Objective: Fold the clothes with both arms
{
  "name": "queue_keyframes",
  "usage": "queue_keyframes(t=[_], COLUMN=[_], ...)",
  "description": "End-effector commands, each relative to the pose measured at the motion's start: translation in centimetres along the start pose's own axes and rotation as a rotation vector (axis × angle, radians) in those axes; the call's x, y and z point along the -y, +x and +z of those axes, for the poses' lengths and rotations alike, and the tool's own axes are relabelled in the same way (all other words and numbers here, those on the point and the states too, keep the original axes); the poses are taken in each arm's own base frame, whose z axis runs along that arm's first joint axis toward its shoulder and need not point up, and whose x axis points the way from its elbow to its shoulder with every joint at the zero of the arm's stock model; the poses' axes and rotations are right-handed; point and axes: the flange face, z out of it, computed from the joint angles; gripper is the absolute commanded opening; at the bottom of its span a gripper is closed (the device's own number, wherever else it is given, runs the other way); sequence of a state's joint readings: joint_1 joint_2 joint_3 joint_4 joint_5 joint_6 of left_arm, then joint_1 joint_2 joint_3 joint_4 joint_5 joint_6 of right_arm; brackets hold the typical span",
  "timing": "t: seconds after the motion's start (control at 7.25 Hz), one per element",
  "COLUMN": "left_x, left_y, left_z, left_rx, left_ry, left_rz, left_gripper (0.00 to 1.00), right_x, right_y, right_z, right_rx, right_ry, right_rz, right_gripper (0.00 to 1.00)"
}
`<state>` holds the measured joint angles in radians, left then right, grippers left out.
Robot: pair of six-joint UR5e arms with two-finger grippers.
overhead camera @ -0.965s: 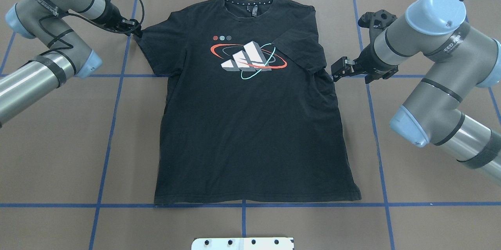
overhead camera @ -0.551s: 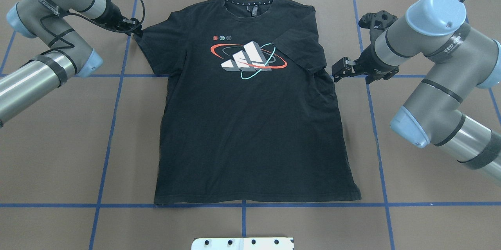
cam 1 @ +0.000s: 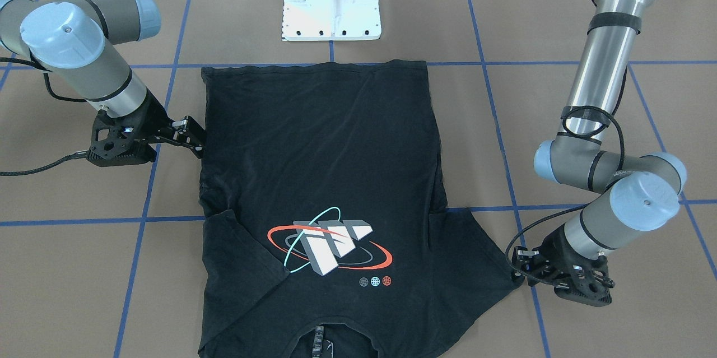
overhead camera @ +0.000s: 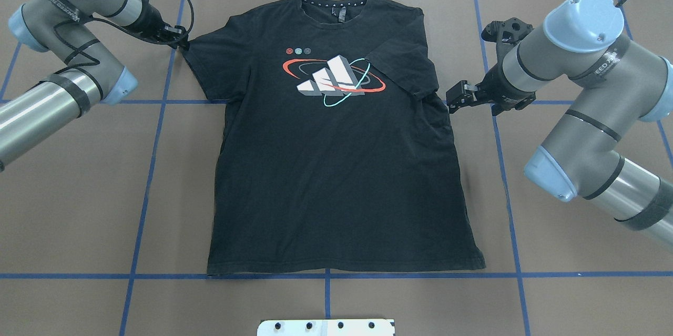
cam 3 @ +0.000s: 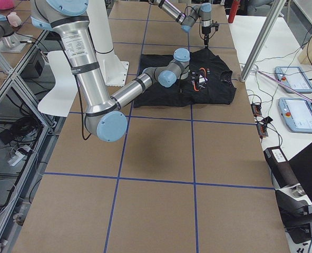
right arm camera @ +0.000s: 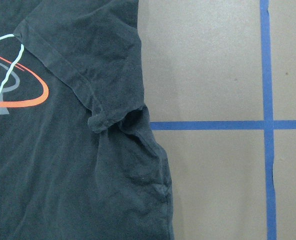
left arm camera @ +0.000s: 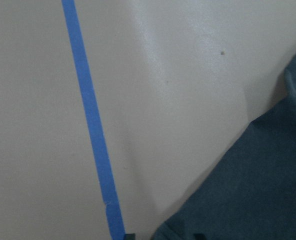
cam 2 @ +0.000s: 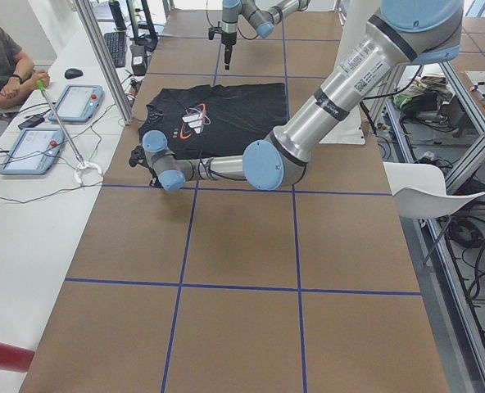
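Two tools and one tee (overhead camera: 336,168) here: it lies flat, logo (overhead camera: 331,81) up, in the middle of the counter (overhead camera: 79,220), collar toward the top of the overhead view and hem toward the bottom. Upper left, the left tool (overhead camera: 179,41) sits at the tip of the spread sleeve (overhead camera: 202,62). Its wrist view shows two tips a little apart with the sleeve corner reaching between them, so I'd say parted, not clamped yet. At mid right, the right tool (overhead camera: 453,99) is just beside the side seam under the armpit, jaws apart, holding nothing. The folded sleeve (overhead camera: 402,65) on that side is already flipped in, hem reaching the logo's edge. To do this well I'd pinch the spread sleeve low at the hem, lift a touch, then carry it inward to mirror the other side. It's thin soft cotton, faintly wrinkled and bunched at the right armpit, and it'll likely drag on the matte brown counter.
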<state>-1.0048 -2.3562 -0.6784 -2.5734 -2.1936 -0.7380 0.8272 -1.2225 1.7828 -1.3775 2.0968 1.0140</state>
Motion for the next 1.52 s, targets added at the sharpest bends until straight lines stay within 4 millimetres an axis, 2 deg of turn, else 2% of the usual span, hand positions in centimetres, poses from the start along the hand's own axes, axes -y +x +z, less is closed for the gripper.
queue_keyframes(t=[0.0,0.14,0.28,0.41,0.69,0.83,0.97,1.1,1.24,1.38], left_x=[0.0,0.0,-0.1,0.0,0.4,1.6,2.7,3.4,4.7,6.4], left_y=[-0.1,-0.1,-0.1,0.0,0.5,2.7,4.7,7.8,12.2,17.6], left_z=[0.0,0.0,0.1,0.1,-0.5,-2.4,-5.2,-7.1,-8.7,-9.0], left_rx=[0.001,0.001,0.002,0.002,-0.015,-0.057,-0.117,-0.146,-0.153,-0.156], left_ry=[-0.001,-0.001,-0.003,-0.002,0.001,0.023,0.014,-0.01,-0.018,-0.037], left_rz=[-0.001,-0.001,-0.004,-0.003,-0.003,-0.013,-0.037,-0.098,-0.193,-0.237], left_gripper=[0.32,0.29,0.1,0.0,0.0,0.0,0.0,0.0,0.0,0.0], right_x=[-0.1,-0.1,-0.1,-0.3,-0.4,-0.4,-0.5,-0.5,-0.7,-0.7], right_y=[0.1,0.1,0.1,0.0,-0.1,-0.1,-0.3,-0.5,-0.7,-0.8], right_z=[0.2,0.2,0.2,0.3,0.4,0.4,0.2,-0.1,-0.7,-0.7], right_rx=[-0.005,-0.005,-0.005,-0.005,-0.006,-0.005,0.003,0.009,0.022,0.021], right_ry=[0.003,0.003,0.003,0.001,-0.003,-0.002,-0.006,-0.005,-0.005,-0.003], right_rz=[-0.001,-0.001,-0.001,-0.003,-0.004,-0.007,-0.012,-0.014,-0.021,-0.02], right_gripper=[1.0,1.0,1.0,1.0,1.0,1.0,1.0,1.0,1.0,1.0])
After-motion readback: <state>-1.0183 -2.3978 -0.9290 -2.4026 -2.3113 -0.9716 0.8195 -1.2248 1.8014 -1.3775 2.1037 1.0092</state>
